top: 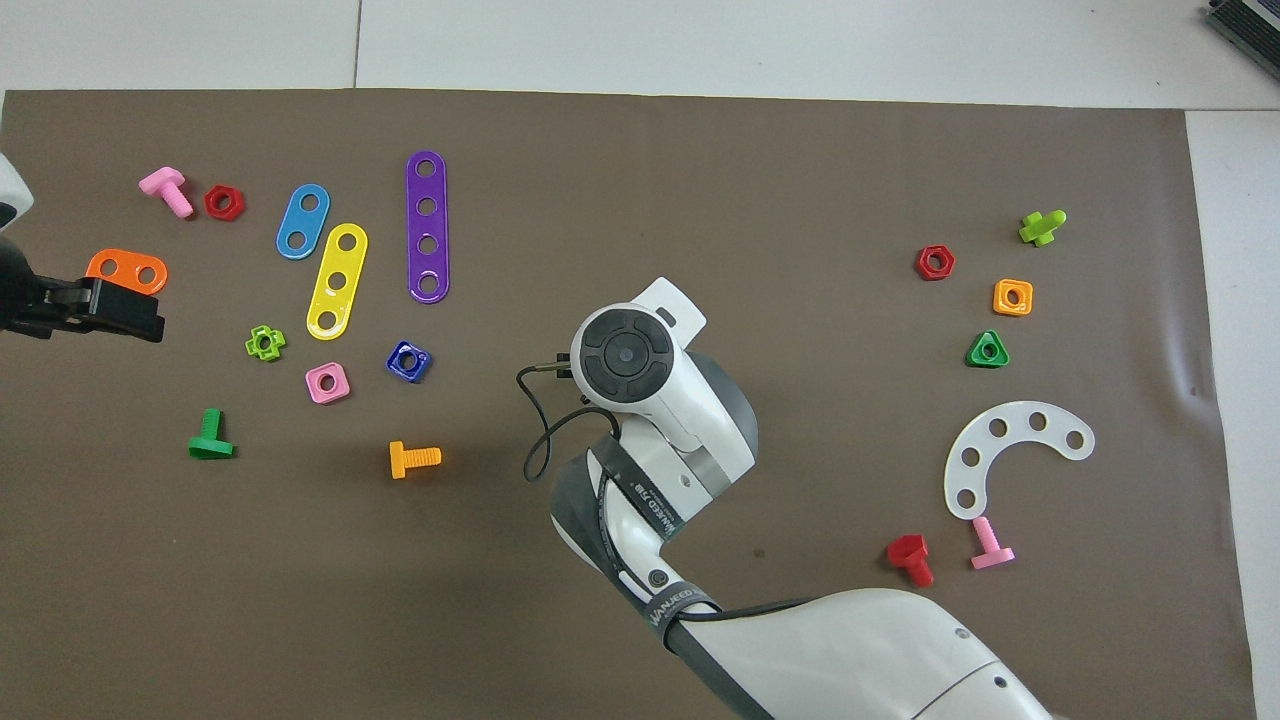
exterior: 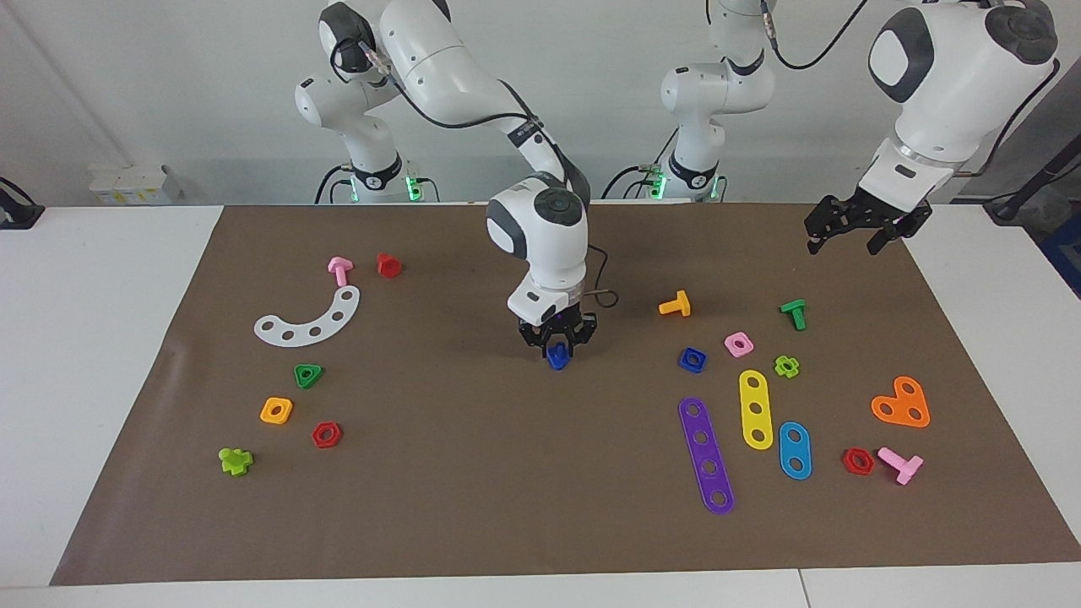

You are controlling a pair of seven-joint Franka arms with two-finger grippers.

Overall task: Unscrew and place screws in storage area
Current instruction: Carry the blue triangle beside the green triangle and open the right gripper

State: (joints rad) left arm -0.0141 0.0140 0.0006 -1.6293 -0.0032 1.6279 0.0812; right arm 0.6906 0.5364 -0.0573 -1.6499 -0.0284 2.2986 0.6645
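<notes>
Brown mat [exterior: 473,507] covers most of the white table [exterior: 101,338]; parts lie in two loose groups on it, one toward each arm's end, the middle left bare, likely as working room.

Right arm reaches to mid-mat. Right gripper [exterior: 557,344] points straight down with the dark-blue bolt [exterior: 556,356] between its fingertips, jaws closing around it. Bolt sits at or just off the mat; I cannot tell which. In the overhead view the wrist hides both. Judgement: the bolt is already free of its nut and is about to be gripped and picked up.

Left gripper [exterior: 855,226] hangs over the mat's edge at its own end, jaws spread, holding nothing; it waits clear of the work.

Count, big to small:
- strips: purple four-hole [exterior: 706,454], yellow three-hole [exterior: 754,409], light-blue two-hole [exterior: 795,450]; three, side by side.
- white curved plate [exterior: 308,319]: one.
- orange heart plate [exterior: 902,404]: one.
- bolts besides the blue one: two pink, one orange, one green, one red, one light-green; six.
- nuts: two red hexagons, one light-green cross, one each pink square, orange square, green triangle, dark-blue nut [exterior: 692,360]; seven.
</notes>
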